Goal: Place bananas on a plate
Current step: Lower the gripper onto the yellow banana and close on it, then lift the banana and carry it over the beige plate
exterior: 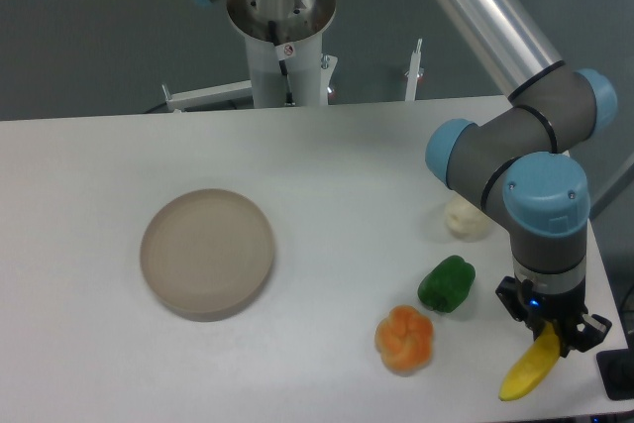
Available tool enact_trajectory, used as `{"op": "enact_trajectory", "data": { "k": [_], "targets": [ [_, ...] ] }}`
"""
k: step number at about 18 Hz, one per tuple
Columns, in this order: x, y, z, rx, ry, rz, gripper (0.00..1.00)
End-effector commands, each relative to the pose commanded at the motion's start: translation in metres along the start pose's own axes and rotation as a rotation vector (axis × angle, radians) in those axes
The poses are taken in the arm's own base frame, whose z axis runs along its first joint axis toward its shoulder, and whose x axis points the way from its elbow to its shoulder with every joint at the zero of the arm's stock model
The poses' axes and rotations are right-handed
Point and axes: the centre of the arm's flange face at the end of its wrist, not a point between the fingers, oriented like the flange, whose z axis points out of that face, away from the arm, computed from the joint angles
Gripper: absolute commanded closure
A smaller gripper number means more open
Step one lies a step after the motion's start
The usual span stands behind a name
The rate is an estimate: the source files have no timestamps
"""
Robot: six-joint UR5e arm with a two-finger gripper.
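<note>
The yellow banana (528,370) hangs tilted at the front right of the table, its upper end between my gripper's fingers. My gripper (551,331) points down and is shut on the banana; whether its lower tip rests on the table I cannot tell. The round beige plate (207,252) lies bare at the left-centre of the table, far to the left of the gripper.
A green pepper (447,283) and an orange lobed fruit (405,339) lie just left of the gripper. A pale cream object (465,217) sits behind them, partly hidden by the arm. The robot's base column (282,37) stands at the back. The table's front edge is near the banana.
</note>
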Motion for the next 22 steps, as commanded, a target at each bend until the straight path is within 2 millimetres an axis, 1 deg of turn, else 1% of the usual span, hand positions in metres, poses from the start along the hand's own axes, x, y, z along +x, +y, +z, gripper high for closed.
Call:
{"op": "enact_trajectory", "data": {
  "k": [1,4,7,9,10,12,14,15,16,19,21,22],
  "targets": [
    [0.001,0.000,0.001,0.002,0.004,0.002,0.82],
    [0.000,0.000,-0.003,0.012,0.002,0.000,0.82],
    [0.005,-0.001,-0.004,0.010,0.011,0.001,0.82],
    [0.008,-0.004,-0.008,0.012,0.014,0.000,0.82],
    [0.012,-0.007,-0.015,0.014,0.013,-0.018,0.82],
    [0.022,-0.006,-0.029,0.014,0.019,-0.061,0.82],
    [0.038,-0.004,-0.048,0.030,0.043,-0.069,0.82],
    [0.052,-0.001,-0.061,0.051,0.076,-0.109,0.82],
    [0.061,0.001,-0.073,0.068,0.097,-0.146,0.82],
    [0.087,0.005,-0.099,0.101,0.148,-0.218,0.82],
    [0.114,-0.010,-0.119,0.112,0.194,-0.281,0.82],
    [0.135,-0.020,-0.133,0.106,0.226,-0.320,0.82]
  ]
}}
